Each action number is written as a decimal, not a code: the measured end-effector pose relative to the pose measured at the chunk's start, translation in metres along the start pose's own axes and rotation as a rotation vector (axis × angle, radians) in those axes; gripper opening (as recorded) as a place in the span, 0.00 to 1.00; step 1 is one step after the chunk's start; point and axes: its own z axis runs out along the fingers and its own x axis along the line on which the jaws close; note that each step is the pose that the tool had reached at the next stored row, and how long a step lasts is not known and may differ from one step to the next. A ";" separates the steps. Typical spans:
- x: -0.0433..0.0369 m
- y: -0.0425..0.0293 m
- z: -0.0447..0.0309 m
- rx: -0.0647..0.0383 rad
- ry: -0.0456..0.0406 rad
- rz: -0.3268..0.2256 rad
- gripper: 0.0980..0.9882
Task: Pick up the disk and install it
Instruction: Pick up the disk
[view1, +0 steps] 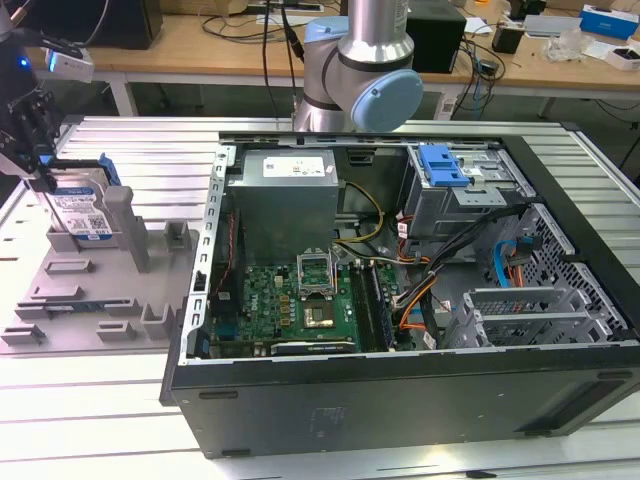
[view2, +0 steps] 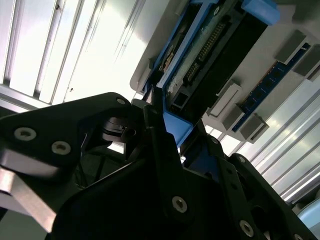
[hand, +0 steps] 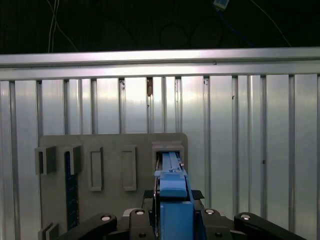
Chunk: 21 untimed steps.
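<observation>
The disk (view1: 82, 212), a silver drive with a white-and-blue label in a blue bracket, stands on edge in a slot of the grey fixture (view1: 90, 290) at the exterior view's left. My gripper (view1: 40, 165) is at the disk's upper end. In the first wrist view the disk's blue bracket edge (hand: 172, 197) runs between my black fingers (hand: 137, 216), which press close on both sides. In the second wrist view the disk (view2: 210, 45) shows its connector side, and my gripper (view2: 165, 125) is shut on its blue frame.
An open computer case (view1: 400, 400) takes up the middle and the exterior view's right, with a motherboard (view1: 300, 300), a power supply (view1: 285, 195) and a drive bay with a blue latch (view1: 442, 165). The arm's base (view1: 360, 70) stands behind it. A memory stick (hand: 71, 190) stands in the fixture.
</observation>
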 end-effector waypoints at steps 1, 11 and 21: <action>0.0000 0.0000 0.0000 0.000 0.0000 0.000 0.30; 0.0007 -0.0001 -0.0201 0.000 -0.0002 0.000 0.30; -0.0003 -0.0003 -0.0560 0.000 -0.0003 0.000 0.30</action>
